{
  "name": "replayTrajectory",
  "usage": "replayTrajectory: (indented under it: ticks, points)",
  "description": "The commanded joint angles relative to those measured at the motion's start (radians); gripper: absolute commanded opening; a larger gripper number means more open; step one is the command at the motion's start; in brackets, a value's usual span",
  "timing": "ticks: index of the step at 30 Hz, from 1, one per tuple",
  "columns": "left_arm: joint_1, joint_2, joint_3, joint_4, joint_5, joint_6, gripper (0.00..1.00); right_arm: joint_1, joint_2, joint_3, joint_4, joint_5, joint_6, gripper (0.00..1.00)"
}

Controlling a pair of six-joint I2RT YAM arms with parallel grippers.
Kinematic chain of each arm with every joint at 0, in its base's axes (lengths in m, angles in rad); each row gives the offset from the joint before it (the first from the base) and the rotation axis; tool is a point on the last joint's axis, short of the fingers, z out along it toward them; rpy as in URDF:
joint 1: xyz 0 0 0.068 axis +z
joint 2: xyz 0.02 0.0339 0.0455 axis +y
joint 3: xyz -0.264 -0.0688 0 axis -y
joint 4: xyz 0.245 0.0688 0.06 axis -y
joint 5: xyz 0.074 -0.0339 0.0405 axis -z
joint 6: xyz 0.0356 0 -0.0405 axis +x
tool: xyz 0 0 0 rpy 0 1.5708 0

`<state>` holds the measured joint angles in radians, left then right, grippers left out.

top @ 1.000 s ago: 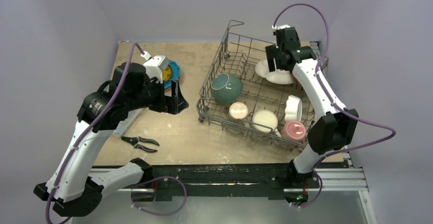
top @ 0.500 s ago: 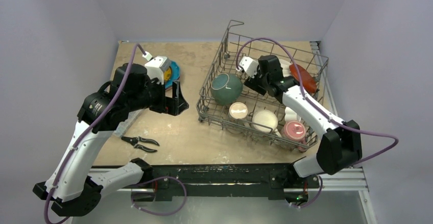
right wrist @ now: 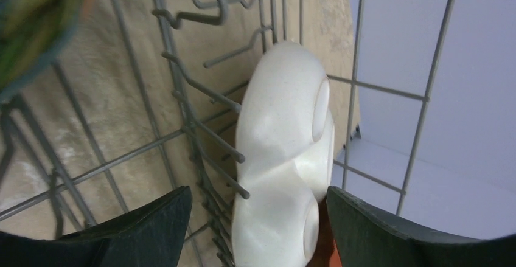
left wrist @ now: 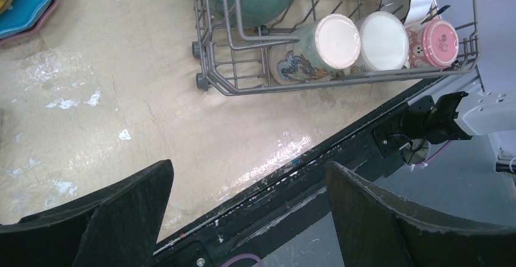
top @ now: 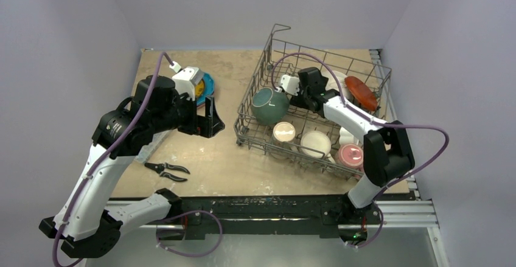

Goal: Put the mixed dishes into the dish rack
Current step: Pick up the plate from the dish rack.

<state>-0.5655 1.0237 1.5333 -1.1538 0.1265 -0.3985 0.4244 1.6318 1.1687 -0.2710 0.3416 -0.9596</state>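
The grey wire dish rack stands at the right of the table. It holds a teal bowl, a patterned mug, a cream mug, a pink mug, a small white bowl, a brown plate and a white divided plate upright in the tines. My right gripper is open inside the rack, its jaws apart on either side of the white plate's near edge, not touching it. My left gripper is open and empty above the table, left of the rack. A stack of blue and orange plates lies behind it.
Black-handled pliers lie on the table near the front left. The black rail at the table's front edge runs under the left gripper. The teal bowl is close on the right gripper's left. The rack's tall side wires stand behind the white plate.
My right gripper carried the white plate over the rack's far right, let it go among the tines, and drew back left and lower. The left arm has not moved.
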Motion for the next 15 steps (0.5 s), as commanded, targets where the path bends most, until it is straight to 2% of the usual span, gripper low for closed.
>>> replayTrajectory:
  ticks: [1,10,15]
  points:
    - [-0.006,-0.001,0.019,0.005,-0.003,0.026,0.95,-0.006,0.025,0.053,0.144,0.189,-0.039,0.78]
    - [-0.007,0.003,0.030,0.003,-0.004,0.026,0.95,-0.022,0.015,0.094,0.237,0.303,-0.139,0.72]
    - [-0.006,0.004,0.039,-0.002,-0.008,0.026,0.95,-0.021,-0.012,0.122,0.248,0.367,-0.193,0.64]
